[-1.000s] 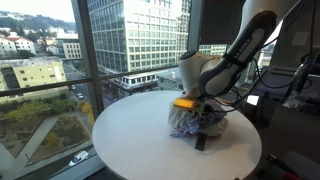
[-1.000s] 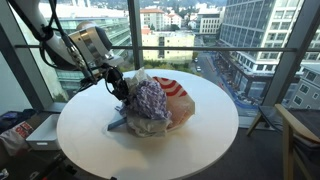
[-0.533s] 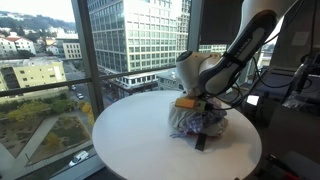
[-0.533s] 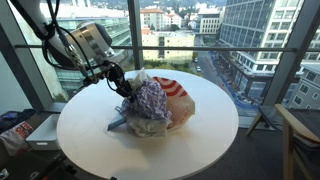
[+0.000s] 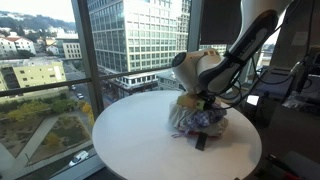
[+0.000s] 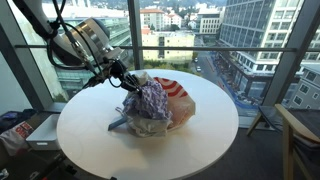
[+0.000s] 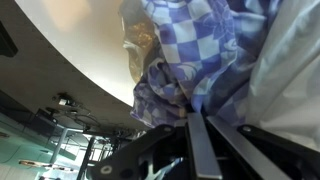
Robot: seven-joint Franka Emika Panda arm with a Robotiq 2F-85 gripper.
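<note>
A heap of cloth lies on the round white table [image 6: 90, 140]. On top is a blue-and-white checkered cloth [image 6: 150, 103], with a red-and-white striped plastic bag [image 6: 181, 94] beside it. My gripper [image 6: 127, 83] is at the heap's upper edge, shut on a fold of the checkered cloth. In the wrist view the checkered cloth [image 7: 205, 50] fills the middle, and the gripper [image 7: 192, 114] has its two fingers pressed together on the fabric. In an exterior view the gripper [image 5: 199, 101] sits just above the cloth heap [image 5: 198, 122]. What lies under the heap is hidden.
The table [image 5: 140, 140] stands next to floor-to-ceiling windows with window frames [image 6: 133, 35] close behind it. A dark object [image 5: 199, 143] lies at the heap's near edge. A chair [image 6: 300, 135] stands beside the table, and equipment and cables [image 5: 285, 85] are behind the arm.
The jaws have closed on the checkered cloth. The arm has risen slightly, while the cloth's top edge has stayed about where it was.
</note>
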